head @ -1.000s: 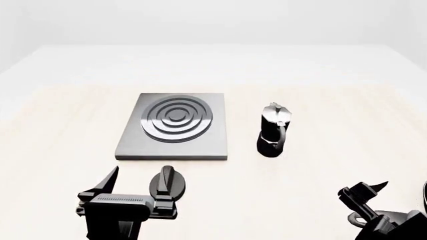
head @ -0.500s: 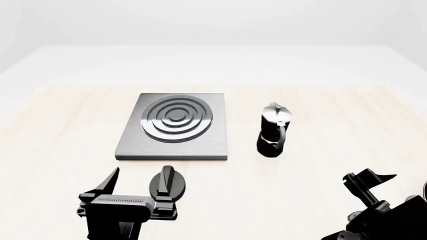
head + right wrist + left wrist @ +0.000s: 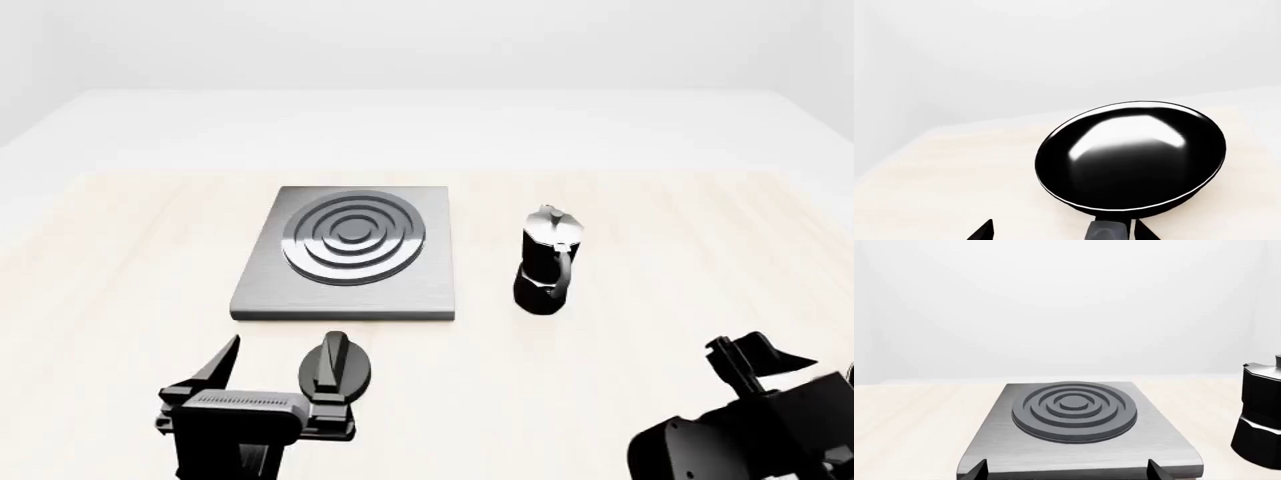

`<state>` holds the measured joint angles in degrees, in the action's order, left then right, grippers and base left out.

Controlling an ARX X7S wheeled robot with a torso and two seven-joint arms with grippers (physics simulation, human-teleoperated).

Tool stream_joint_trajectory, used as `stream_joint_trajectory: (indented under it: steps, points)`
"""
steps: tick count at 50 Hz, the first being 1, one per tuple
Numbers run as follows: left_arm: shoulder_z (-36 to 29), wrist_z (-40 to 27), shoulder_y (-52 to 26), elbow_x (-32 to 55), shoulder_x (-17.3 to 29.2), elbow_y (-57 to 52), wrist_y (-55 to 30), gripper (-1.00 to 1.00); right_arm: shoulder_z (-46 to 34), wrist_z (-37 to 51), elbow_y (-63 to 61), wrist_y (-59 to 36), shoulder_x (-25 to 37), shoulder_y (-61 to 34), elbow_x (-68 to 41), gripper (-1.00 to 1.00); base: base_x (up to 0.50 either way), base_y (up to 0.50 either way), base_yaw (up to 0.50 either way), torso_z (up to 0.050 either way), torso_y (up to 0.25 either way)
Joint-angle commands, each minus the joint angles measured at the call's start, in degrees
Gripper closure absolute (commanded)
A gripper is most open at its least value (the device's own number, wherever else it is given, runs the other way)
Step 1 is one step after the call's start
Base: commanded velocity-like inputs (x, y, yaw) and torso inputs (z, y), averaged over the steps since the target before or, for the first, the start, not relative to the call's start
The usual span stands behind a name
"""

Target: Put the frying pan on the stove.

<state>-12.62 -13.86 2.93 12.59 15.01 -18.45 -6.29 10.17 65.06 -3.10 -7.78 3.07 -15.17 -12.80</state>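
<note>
The frying pan (image 3: 1131, 160) is glossy black with a shiny inside and lies on the pale table in front of my right gripper (image 3: 1063, 233). Its handle (image 3: 1107, 231) points back between the open fingers, close to one fingertip (image 3: 1142, 231), and nothing is gripped. In the head view my right gripper (image 3: 754, 357) is at the lower right, turned toward the right edge. The stove (image 3: 350, 255) is a grey plate with a ringed burner at the table's middle left. My left gripper (image 3: 267, 385) hovers open just before the stove (image 3: 1074, 412).
A black-and-silver moka pot (image 3: 547, 262) stands upright just right of the stove, between it and the right arm. A small black knob (image 3: 331, 365) lies in front of the stove, by my left gripper. The moka pot (image 3: 1261, 420) also shows in the left wrist view.
My right arm has moved further up into the head view, its gripper turning toward the right edge. The left arm, stove and moka pot have not moved.
</note>
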Motion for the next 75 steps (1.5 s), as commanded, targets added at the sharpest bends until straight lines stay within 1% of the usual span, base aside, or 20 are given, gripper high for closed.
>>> stream_joint_trajectory:
  steps: [1,15,24,26,40,44,55,62,75]
  points:
    - [-0.28,-0.18,0.08,0.23,0.19,0.24,0.34,-1.00,-0.26,3.44,3.23,0.76,0.20,-1.68,0.23,-1.00,0.00,0.00,0.00,0.000,0.000]
    - [-0.62,-0.35,-0.09,0.44,0.33,1.02,0.82,-1.00,-1.08,7.65,6.23,-1.54,0.87,-3.94,1.44,-1.00,0.00,0.00,0.00,0.000,0.000]
    - [-0.87,-0.40,-0.10,0.66,0.44,1.17,1.10,-1.00,-1.50,8.56,10.30,-2.62,1.62,-7.04,1.26,-1.00,0.00,0.00,0.00,0.000,0.000]
    - [-0.91,-0.48,-0.10,0.59,0.50,1.20,1.17,-1.00,-0.61,7.83,11.69,-2.40,1.30,-7.78,-0.67,-1.00,0.00,0.00,0.00,0.000,0.000]
    - [-1.34,-0.96,-0.39,0.66,0.71,0.70,0.75,-1.00,-0.17,10.94,11.45,-3.92,2.10,-8.76,-0.59,-1.00,0.00,0.00,0.00,0.000,0.000]
    - [-1.43,-1.05,-0.24,0.62,0.77,0.97,1.03,-1.00,1.59,11.59,12.25,-2.38,1.68,-8.59,-1.98,-1.00,0.00,0.00,0.00,0.000,0.000]
    - [-1.51,-1.26,-0.45,0.88,0.96,1.23,1.12,-1.00,2.14,12.87,14.80,-1.51,2.03,-9.17,-2.14,-1.00,0.00,0.00,0.00,0.000,0.000]
    - [-1.60,-1.38,-0.31,0.97,1.10,1.33,1.38,-1.00,1.73,12.56,15.20,-1.91,2.27,-9.41,-2.58,-1.00,0.00,0.00,0.00,0.000,0.000]
    - [-2.52,-1.53,-0.52,0.62,1.03,1.99,1.59,-1.00,1.50,11.00,19.90,-0.50,2.41,-10.56,-3.81,-1.00,0.00,0.00,0.00,0.000,0.000]
